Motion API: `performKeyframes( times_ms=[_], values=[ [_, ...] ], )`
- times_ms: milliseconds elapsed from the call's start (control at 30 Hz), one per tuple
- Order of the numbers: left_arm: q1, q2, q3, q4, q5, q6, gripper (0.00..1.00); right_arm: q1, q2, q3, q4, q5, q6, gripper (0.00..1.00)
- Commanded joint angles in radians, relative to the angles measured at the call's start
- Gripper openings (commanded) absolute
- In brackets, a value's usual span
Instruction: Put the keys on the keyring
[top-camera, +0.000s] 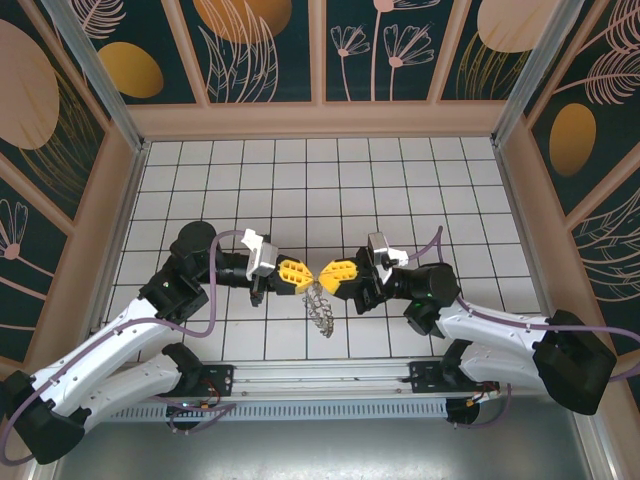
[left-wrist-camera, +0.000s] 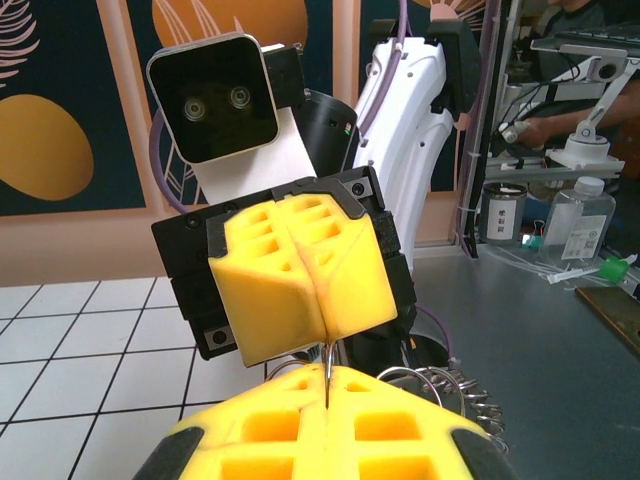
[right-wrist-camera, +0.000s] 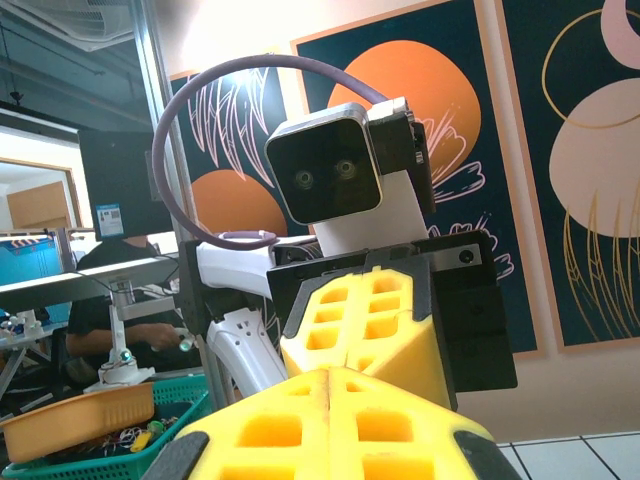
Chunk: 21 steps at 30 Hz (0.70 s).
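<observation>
Over the middle of the tiled floor my two grippers meet tip to tip. The left gripper (top-camera: 305, 272) and the right gripper (top-camera: 326, 274) are both shut. The keyring (top-camera: 318, 306), a grey metal ring with a scalloped rim, hangs below their tips. In the left wrist view a thin loop of its wire (left-wrist-camera: 327, 362) runs from the seam of my left gripper (left-wrist-camera: 327, 385) up into the seam of the right gripper (left-wrist-camera: 324, 335), and the ring's coils (left-wrist-camera: 462, 392) hang to the right. In the right wrist view the right gripper (right-wrist-camera: 330, 378) touches the left gripper (right-wrist-camera: 352, 358). The keys are hidden.
White tiled floor (top-camera: 330, 180) spreads behind the grippers, boxed in by tan walls (top-camera: 320, 118). A metal rail (top-camera: 320, 385) runs along the near edge between the arm bases. Both arms' forearms are raised well above the front tiles.
</observation>
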Motion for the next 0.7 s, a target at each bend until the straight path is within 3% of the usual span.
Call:
performKeyframes(
  times_ms=[0, 667],
  values=[
    [0.000, -0.001, 0.027, 0.027, -0.025, 0.017, 0.00, 0.016, -0.002, 0.024, 0.051, -0.023, 0.007, 0.00],
    [-0.001, 0.011, 0.042, -0.008, -0.031, 0.031, 0.00, 0.032, 0.051, 0.043, 0.128, 0.005, 0.042, 0.00]
  ],
)
